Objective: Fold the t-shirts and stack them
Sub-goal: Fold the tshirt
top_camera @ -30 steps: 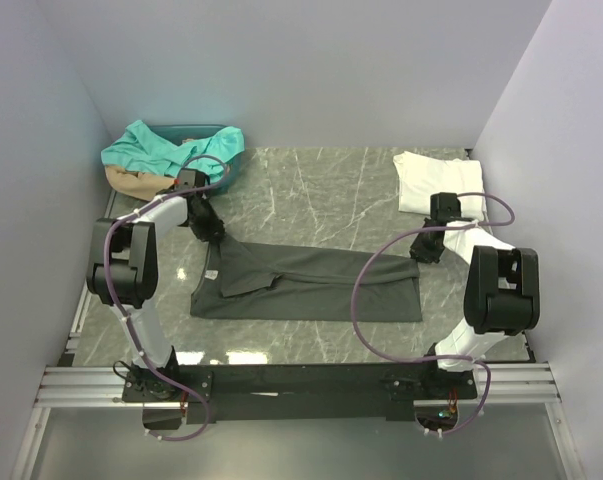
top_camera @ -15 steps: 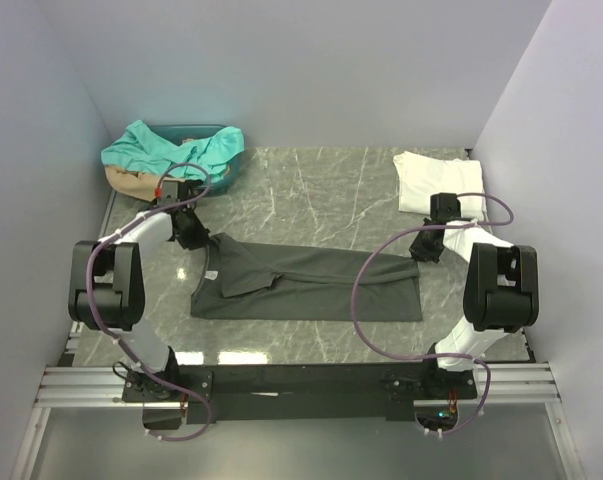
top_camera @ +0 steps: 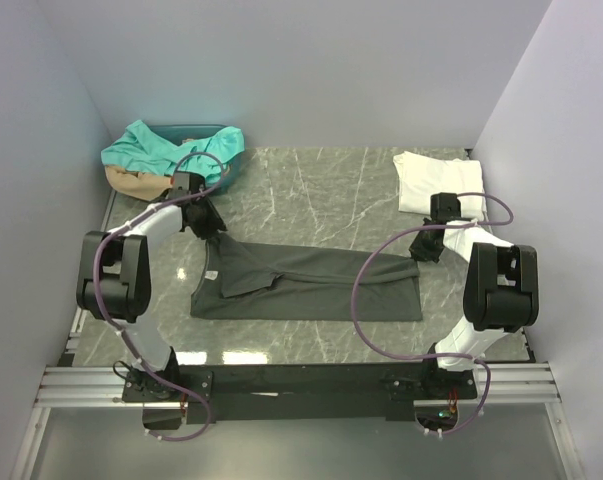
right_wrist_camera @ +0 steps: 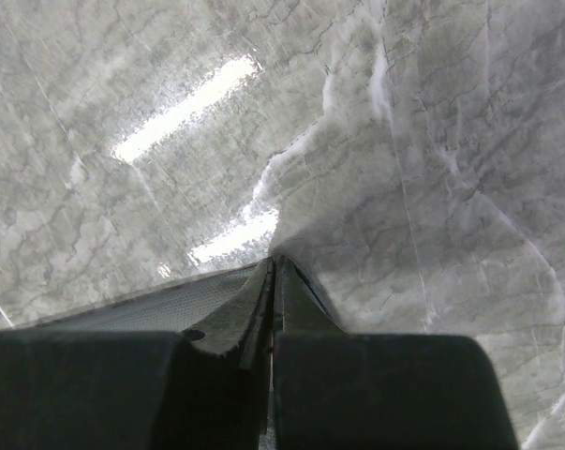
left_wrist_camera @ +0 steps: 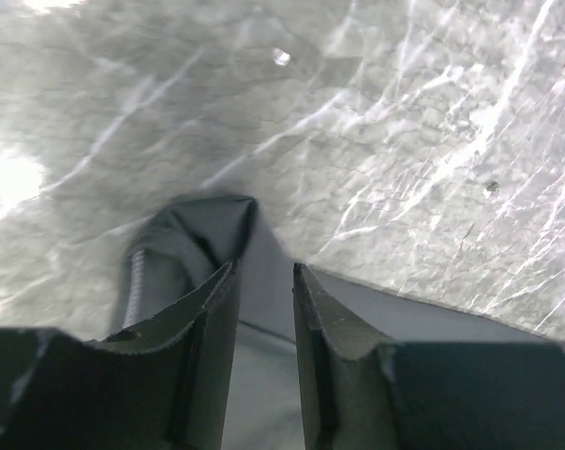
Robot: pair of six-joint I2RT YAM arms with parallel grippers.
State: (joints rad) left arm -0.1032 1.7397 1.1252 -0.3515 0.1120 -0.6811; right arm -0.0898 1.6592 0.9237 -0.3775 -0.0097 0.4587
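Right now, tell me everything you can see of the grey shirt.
The grey shirt is dark charcoal soft cloth, folded into a long band lying flat across the marble table, with a small white label near its left end. The left gripper has its far-left corner between its fingers, slightly apart; the right gripper is shut on the far-right corner.

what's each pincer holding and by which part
Only the right pincer holds the dark charcoal grey cloth t-shirt: the left pincer is part open over its far left corner, the right pincer pinches its far right corner.
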